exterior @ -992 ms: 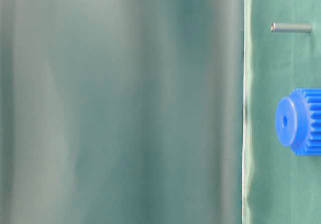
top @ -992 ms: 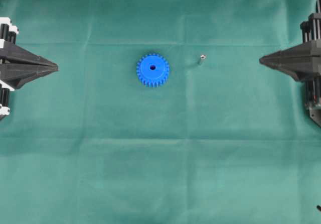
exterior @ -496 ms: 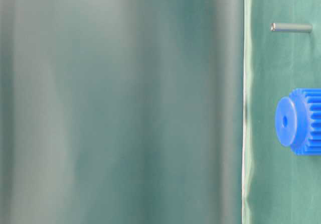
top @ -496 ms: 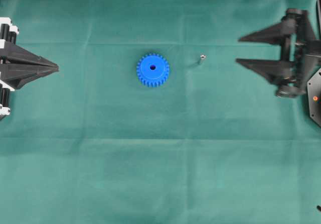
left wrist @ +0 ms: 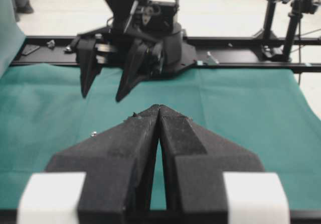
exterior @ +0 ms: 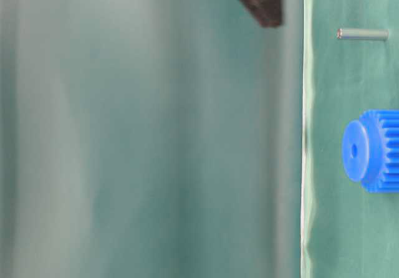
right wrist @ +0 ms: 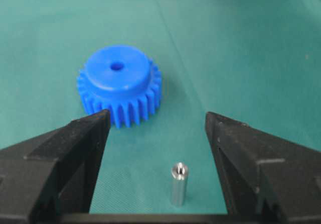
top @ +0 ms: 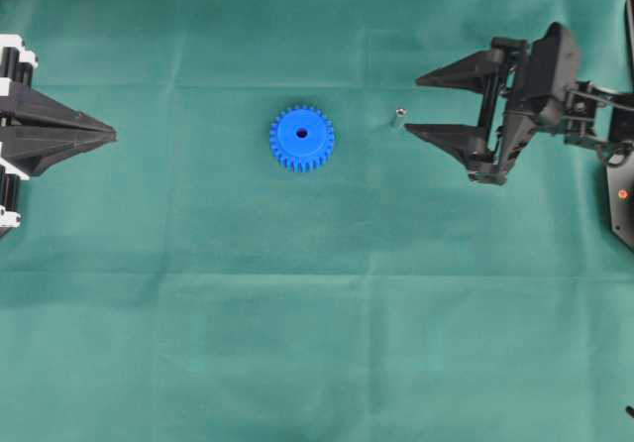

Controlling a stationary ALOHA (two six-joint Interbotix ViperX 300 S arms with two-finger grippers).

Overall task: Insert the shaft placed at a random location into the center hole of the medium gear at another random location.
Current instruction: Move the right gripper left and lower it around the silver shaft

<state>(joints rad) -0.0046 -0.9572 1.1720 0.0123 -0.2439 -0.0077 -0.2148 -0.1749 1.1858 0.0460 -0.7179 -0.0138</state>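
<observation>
The blue medium gear (top: 302,138) lies flat on the green cloth with its center hole (top: 302,133) facing up. To its right the small silvery shaft (top: 397,117) stands upright. My right gripper (top: 413,106) is open, its tips just right of the shaft and touching nothing. In the right wrist view the shaft (right wrist: 178,184) shows between the spread fingers (right wrist: 80,143), with the gear (right wrist: 119,83) beyond. My left gripper (top: 112,137) rests shut and empty at the left edge. The left wrist view shows its closed tips (left wrist: 159,107) hiding the gear.
A green cloth (top: 317,343) covers the whole table. The table-level view shows the shaft (exterior: 363,34), the gear (exterior: 371,151) and one dark finger (exterior: 259,0) of the right gripper. A black rail (left wrist: 241,58) runs behind the right arm.
My right gripper has opened wide and moved left from the table's right edge to just beside the shaft. The left gripper, gear and shaft have not moved.
</observation>
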